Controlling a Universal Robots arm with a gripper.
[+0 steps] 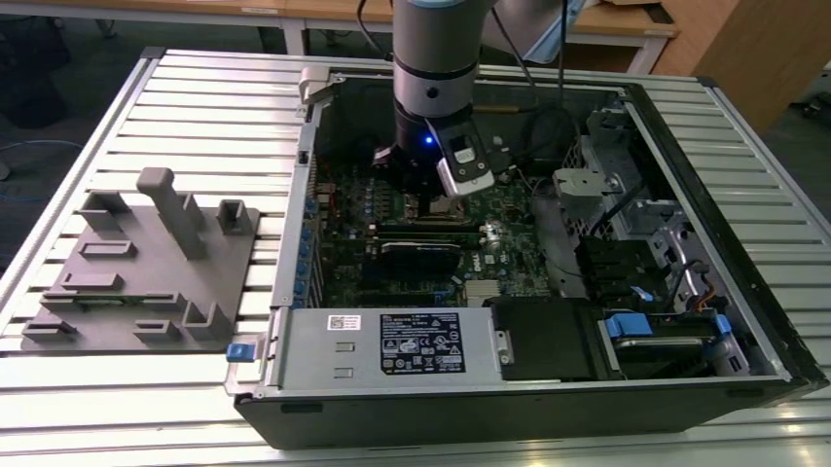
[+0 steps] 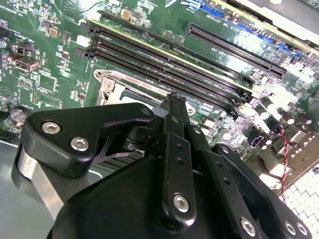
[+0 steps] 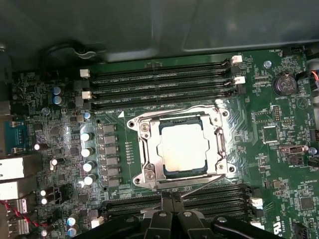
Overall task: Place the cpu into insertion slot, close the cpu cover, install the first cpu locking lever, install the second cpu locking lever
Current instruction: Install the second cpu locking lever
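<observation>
**CPU socket with pincer at its edge**

- Cpu (image 3: 183, 147): silver-grey face up, seated in the insertion slot (image 3: 149, 172) on the green motherboard (image 3: 279, 164).
- Cpu cover (image 3: 218, 149): silvery frame lying flat around the chip.
- Pincer (image 3: 172, 198): fingers pressed together, empty, tips just beside the slot's edge near the long memory slots (image 3: 159, 82); in the exterior view it stands inside the open computer case (image 1: 727, 224) on the slatted worktop (image 1: 195, 107).
</observation>
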